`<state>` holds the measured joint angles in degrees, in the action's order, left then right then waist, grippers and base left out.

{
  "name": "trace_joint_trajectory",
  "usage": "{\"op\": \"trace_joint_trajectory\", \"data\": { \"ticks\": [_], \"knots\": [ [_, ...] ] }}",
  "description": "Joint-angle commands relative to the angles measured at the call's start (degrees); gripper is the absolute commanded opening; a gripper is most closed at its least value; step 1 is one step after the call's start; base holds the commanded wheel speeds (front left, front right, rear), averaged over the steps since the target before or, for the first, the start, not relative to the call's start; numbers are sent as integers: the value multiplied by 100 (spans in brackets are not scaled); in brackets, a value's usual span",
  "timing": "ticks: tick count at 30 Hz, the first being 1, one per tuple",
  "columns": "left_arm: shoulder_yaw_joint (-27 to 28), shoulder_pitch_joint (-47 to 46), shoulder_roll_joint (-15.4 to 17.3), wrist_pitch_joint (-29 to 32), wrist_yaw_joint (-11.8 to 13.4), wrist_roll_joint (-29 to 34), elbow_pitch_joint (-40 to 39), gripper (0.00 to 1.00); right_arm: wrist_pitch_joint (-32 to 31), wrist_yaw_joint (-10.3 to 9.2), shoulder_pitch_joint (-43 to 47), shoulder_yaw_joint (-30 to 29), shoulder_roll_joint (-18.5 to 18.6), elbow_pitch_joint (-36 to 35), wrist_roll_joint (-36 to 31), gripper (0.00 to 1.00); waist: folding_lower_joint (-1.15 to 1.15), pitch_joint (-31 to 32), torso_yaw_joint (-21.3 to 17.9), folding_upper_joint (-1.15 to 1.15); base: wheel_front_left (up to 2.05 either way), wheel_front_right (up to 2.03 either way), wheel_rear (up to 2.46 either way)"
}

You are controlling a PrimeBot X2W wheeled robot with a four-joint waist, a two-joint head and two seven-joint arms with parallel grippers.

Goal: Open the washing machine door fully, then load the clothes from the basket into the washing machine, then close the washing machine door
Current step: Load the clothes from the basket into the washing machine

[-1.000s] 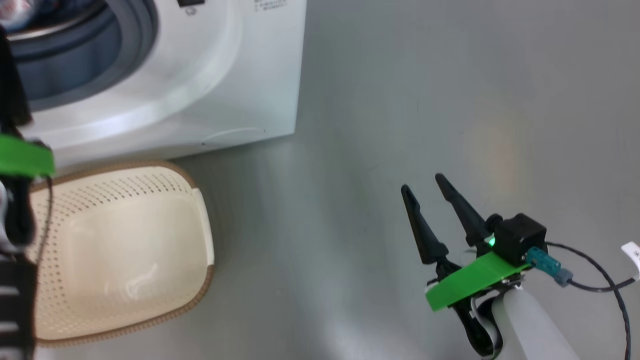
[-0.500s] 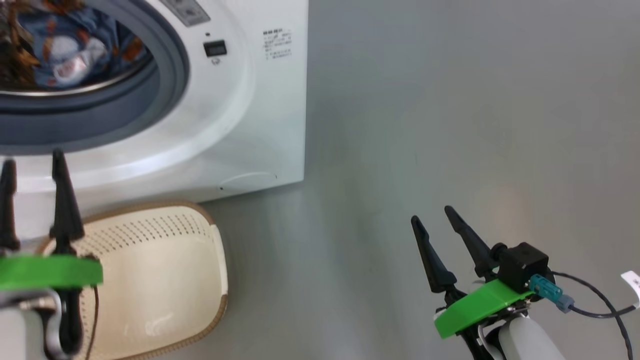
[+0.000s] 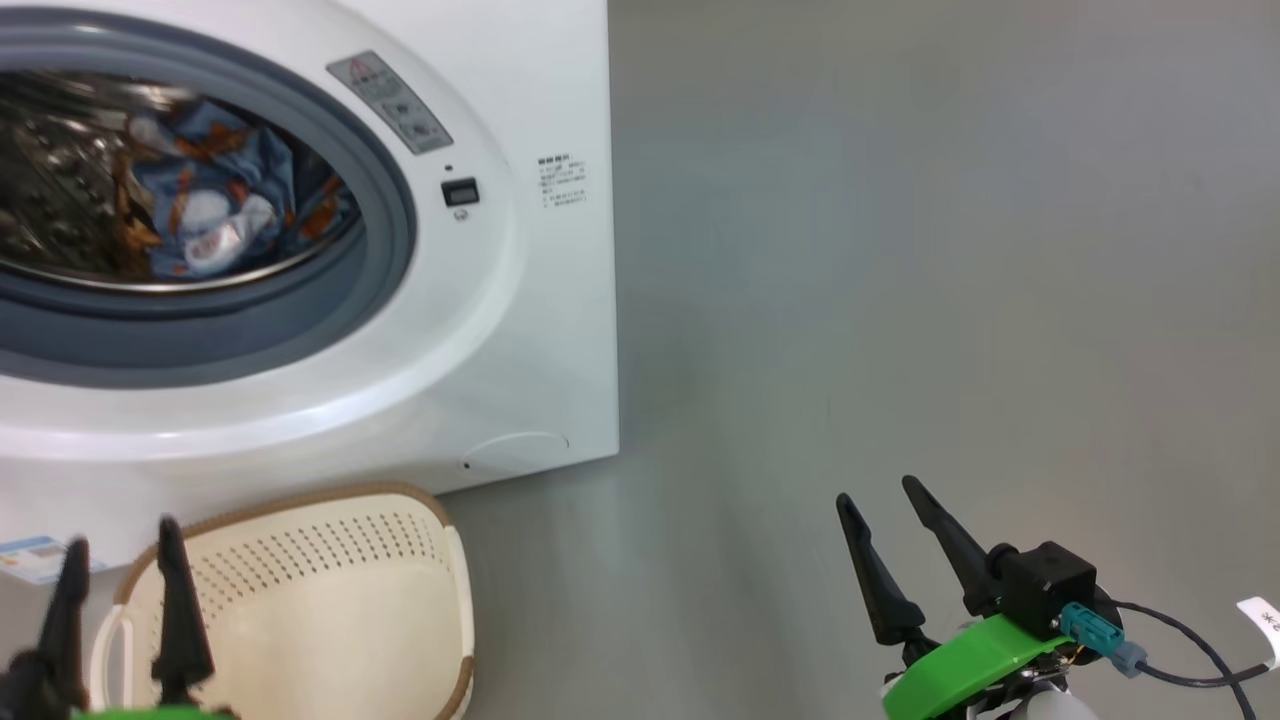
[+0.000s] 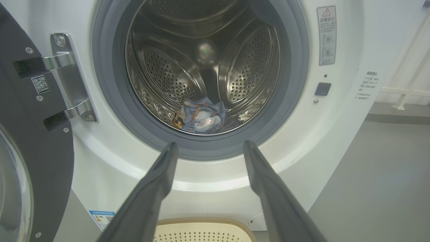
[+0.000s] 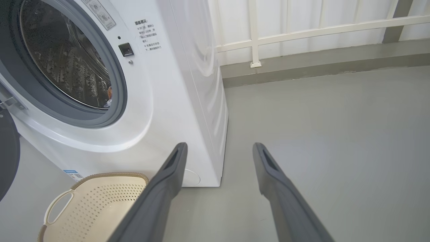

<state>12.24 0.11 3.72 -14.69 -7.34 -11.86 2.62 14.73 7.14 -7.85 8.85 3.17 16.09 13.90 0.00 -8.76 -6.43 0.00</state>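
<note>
**Both end effectors released; clothes lie in the drum**

The left end effector is released, its two dark tapered fingers spread with nothing between them. In the head view it rises in front of the left end of the basket. The right end effector is likewise spread and bare. It hangs over the grey floor, well apart from the basket and the washer.

The basket is cream perforated plastic, a rounded rectangle with a brown woven-look rim and a loop handle, and its smooth bottom is showing. It sits on the floor just in front of the washer, a glossy white box with a blue label low on the left and a round flap low on the right.

A wide grey rubber gasket rings the opening. Behind it is the drum, shiny perforated steel with raised paddles. The clothes lie crumpled at its bottom, soft light blue fabric with orange-brown prints and a white patch. In the left wrist view they sit beyond the gap between the left fingers, with nothing in between.

The door stands swung open at the left on a steel hinge, its black inner face turned outward. Right of the opening are a warning sticker and a dark latch slot. A pale railing runs along the far wall.
</note>
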Motion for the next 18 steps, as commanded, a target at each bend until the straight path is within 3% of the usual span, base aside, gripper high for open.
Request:
{"op": "trace_joint_trajectory", "data": {
  "ticks": [1, 11, 18],
  "knots": [
    [246, 82, 45, -30, -14, 36, -171, 100, 27, 35, 46, 135, -29, -113, -48, 100, 0, 217, 2, 0, 0, 0, 0],
    [323, 862, -76, -30, -4, 210, -360, 100, 27, 35, 219, 147, -29, -114, -35, 100, 0, 696, -49, 0, 0, 0, 0],
    [40, 1219, -82, -30, 289, 48, -484, 100, 27, 35, 245, 160, -29, -147, -95, 100, 0, 839, -48, 0, 0, 0, 0]
  ]
}}
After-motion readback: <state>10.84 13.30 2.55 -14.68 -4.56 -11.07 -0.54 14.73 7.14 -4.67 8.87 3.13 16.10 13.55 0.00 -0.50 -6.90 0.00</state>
